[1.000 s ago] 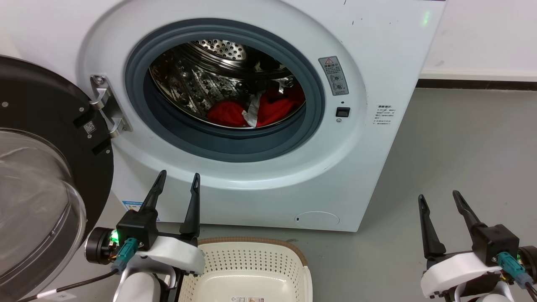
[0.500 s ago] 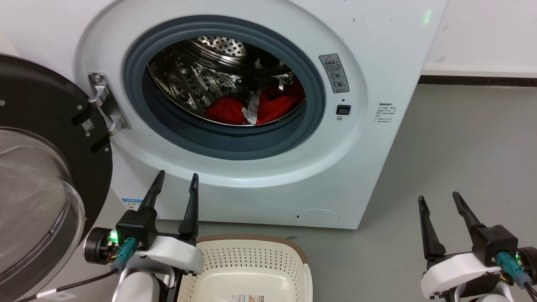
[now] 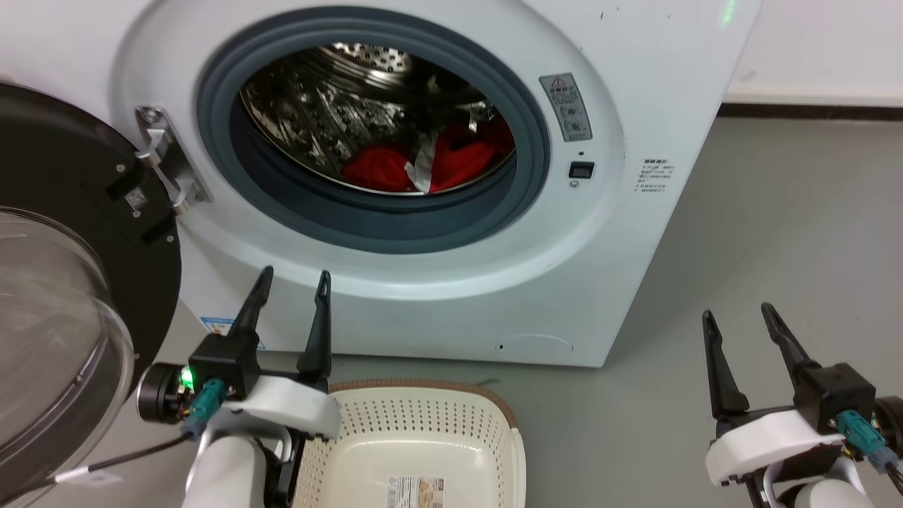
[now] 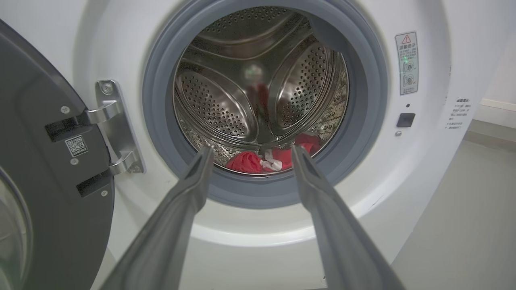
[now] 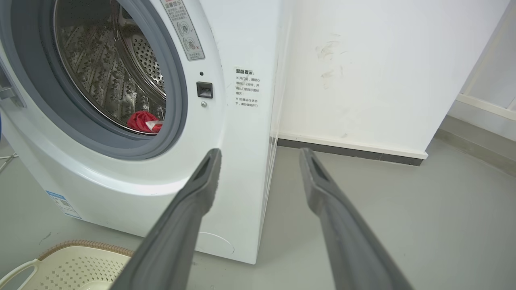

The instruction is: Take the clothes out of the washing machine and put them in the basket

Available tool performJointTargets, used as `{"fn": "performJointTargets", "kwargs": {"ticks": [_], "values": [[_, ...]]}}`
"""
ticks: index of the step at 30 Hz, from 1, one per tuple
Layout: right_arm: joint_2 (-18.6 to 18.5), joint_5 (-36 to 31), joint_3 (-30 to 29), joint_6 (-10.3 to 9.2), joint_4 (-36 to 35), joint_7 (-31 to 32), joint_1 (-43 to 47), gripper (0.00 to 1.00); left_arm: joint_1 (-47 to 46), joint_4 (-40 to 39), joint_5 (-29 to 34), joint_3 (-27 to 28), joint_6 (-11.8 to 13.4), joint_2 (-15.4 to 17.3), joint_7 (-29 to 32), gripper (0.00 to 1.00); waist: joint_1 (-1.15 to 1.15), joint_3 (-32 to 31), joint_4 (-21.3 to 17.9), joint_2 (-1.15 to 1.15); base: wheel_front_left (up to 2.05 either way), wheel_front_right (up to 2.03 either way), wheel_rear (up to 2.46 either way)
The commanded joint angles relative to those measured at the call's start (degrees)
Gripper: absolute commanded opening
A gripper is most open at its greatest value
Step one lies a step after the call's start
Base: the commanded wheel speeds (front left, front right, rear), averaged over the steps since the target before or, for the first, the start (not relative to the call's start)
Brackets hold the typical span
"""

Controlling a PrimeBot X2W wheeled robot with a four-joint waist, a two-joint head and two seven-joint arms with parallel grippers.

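Laundry check: the clothes [image 3: 462, 156] sit in a low heap at the bottom of the drum [image 3: 317, 120], a bit right of centre. It's red stuff with a strip of white trim [image 3: 422, 166] poking up through the middle. Nothing's in the basket [image 3: 451, 388] yet, so by my read the job is right at the start.

Setup makes sense tbh. The door [image 3: 63, 162] of the washing machine [image 3: 635, 106] hangs wide open to the left on its hinge [image 3: 159, 152], so the porthole is free to reach into. The basket is parked on the floor [image 3: 776, 247] right in front of the machine, below the opening. I'd guess that's so a garment only needs a short haul out and down.

Now the left tool [image 3: 295, 272] hovers low in front of the machine, just beside the basket's left corner, fingers spread with nothing between them. In its wrist view the heap lines up between the two fingers, so it looks aimed for the reach in. Meanwhile the right tool [image 3: 735, 310] is off to the right over the floor, apart from the machine, also spread wide and empty.

Next move probably needs the left one to clear the grey rubber rim [image 3: 381, 226] before dipping down. Fabric could snag there coming out.
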Motion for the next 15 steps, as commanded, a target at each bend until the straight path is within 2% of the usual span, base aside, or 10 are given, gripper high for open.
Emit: {"fn": "performJointTargets", "kwargs": {"ticks": [1, 8, 15], "values": [[0.11, 0.32, 0.17, -0.02, -0.37, 0.06, -0.83, 1.0, -1.04, 0.23, -0.11, 0.2, 0.02, -0.01, -0.16, 1.0, 0.0, 1.21, -0.32, 0.0, 0.0, 0.0, 0.0], [0.11, 0.64, 1.5, -0.02, -3.11, 0.2, -3.75, 1.0, -8.1, 3.4, -1.28, 0.94, -0.24, 0.19, -0.15, 1.0, 0.0, 8.4, -2.42, 0.0, 0.0, 0.0, 0.0], [0.12, 1.65, 3.17, -0.03, -4.3, -1.27, -6.99, 1.0, -17.91, 10.75, -2.85, 1.18, -0.69, 2.37, -0.16, 1.0, 0.0, 15.25, -5.83, 0.0, 0.0, 0.0, 0.0]]}}
